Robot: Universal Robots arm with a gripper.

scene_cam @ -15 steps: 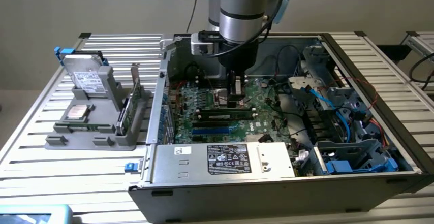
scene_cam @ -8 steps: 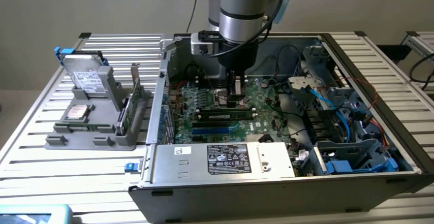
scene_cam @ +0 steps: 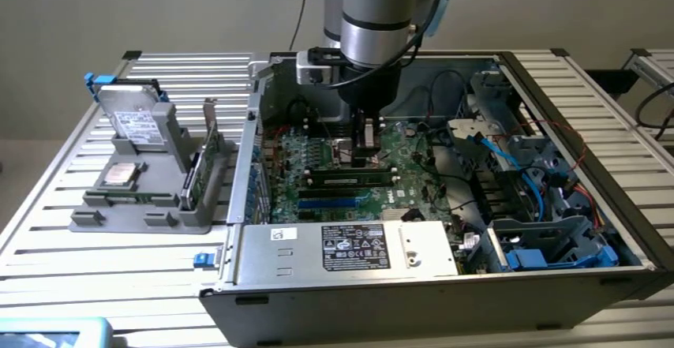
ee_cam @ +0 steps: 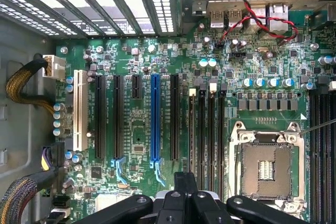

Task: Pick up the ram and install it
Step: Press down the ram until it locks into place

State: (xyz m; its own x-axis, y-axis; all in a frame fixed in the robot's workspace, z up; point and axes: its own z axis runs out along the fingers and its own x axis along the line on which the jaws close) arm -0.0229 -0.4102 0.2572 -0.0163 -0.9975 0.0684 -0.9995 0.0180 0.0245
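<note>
The ram (scene_cam: 349, 181), a narrow dark stick with a small pale label, stands on edge in a black slot on the green motherboard (scene_cam: 406, 147) inside the open computer case (scene_cam: 421, 301). My gripper (scene_cam: 365, 152) hangs just above and behind the stick, shut, with nothing between its fingers. In the wrist view the shut gripper (ee_cam: 185, 179) points down at the motherboard (ee_cam: 262, 61) beside a row of long black memory slots (ee_cam: 202, 129). Whether the fingertips touch the stick I cannot tell.
A grey fixture (scene_cam: 147, 206) at the exterior view's left holds a hard drive (scene_cam: 135, 119), a chip (scene_cam: 119, 174) and a green expansion card (scene_cam: 200, 166). The case holds a power supply (scene_cam: 348, 247), blue cables (scene_cam: 526, 166), a bare processor socket (ee_cam: 265, 169) and expansion slots (ee_cam: 155, 116).
</note>
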